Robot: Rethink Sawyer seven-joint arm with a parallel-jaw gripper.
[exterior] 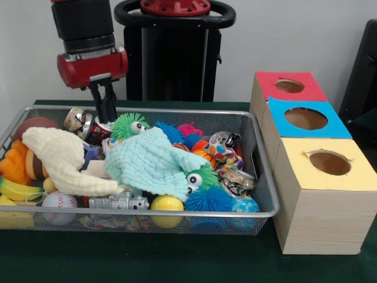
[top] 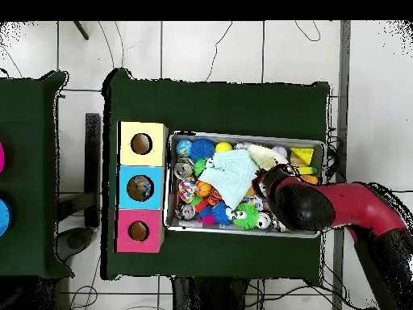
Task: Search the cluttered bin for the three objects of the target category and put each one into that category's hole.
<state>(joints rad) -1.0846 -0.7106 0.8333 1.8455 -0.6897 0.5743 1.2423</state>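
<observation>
From the front, a dark green surface (exterior: pixel 177 259) carries a wire bin (exterior: pixel 259 194) heaped with toys — cloths, spiky balls, a baseball (exterior: pixel 58 203); a pale wall stands behind. The tool (exterior: pixel 105 112) reaches into the bin left of centre, its fingers close together on a can (exterior: pixel 100 130). Three boxes (exterior: pixel 321 194) with holes stand beside the bin.

Overhead, the surface (top: pixel 218 97) sits on a white tiled floor (top: pixel 210 48) — cables trail across it.

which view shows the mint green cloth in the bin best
The front view: the mint green cloth lies draped over the toys mid-bin, its knit texture clear. Overhead it is only a pale patch, its right edge beside the arm.
</observation>
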